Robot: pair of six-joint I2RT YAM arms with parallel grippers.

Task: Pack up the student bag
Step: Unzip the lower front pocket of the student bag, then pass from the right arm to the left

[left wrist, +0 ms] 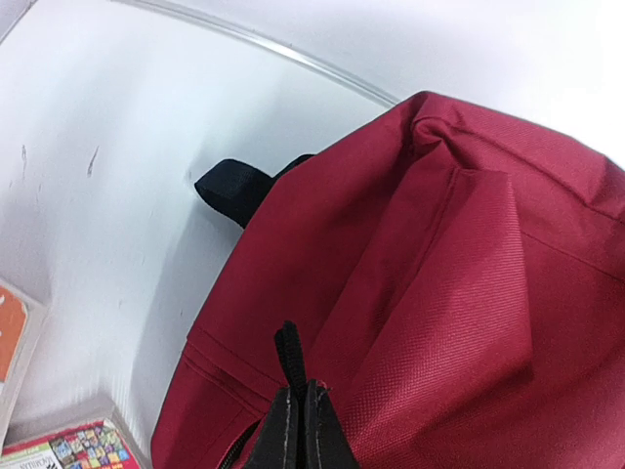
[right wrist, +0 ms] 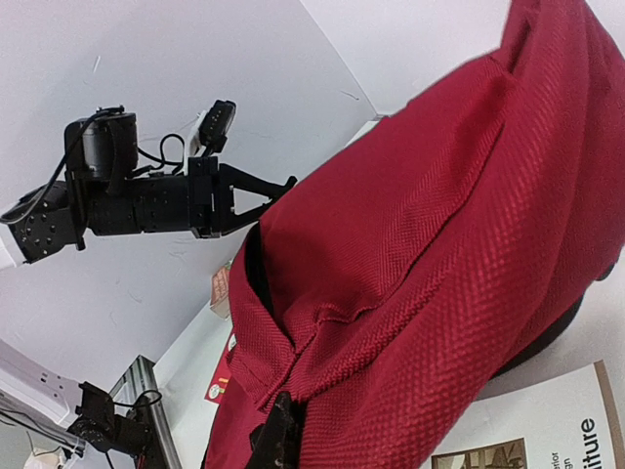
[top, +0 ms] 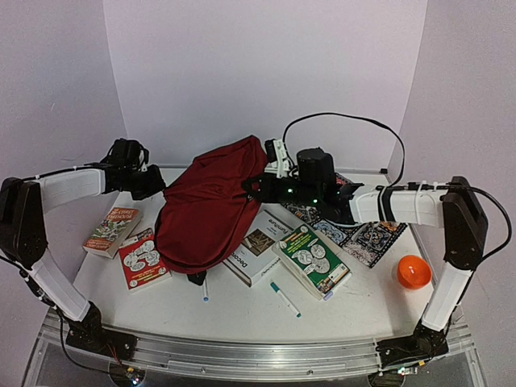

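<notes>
The student bag [top: 210, 205], dark red fabric, lies slumped in the middle of the table. My left gripper [top: 151, 182] is at its left side. In the left wrist view the left gripper [left wrist: 298, 391] is shut on a narrow black tab [left wrist: 288, 352] that sticks up from the bag [left wrist: 439, 293] beside a zipper. My right gripper [top: 255, 187] is at the bag's right upper edge. In the right wrist view the right gripper [right wrist: 286, 408] is shut on a fold of the bag's red fabric [right wrist: 420, 244]. A black strap loop [left wrist: 229, 188] pokes out from under the bag.
Two books [top: 111, 231] [top: 143, 258] lie left of the bag. A white book [top: 258, 246] and a green one [top: 310, 258] lie to its right. A marker [top: 284, 298] and a pen [top: 205, 289] are in front. A patterned cloth [top: 359, 232] and an orange bowl [top: 413, 272] sit at the right.
</notes>
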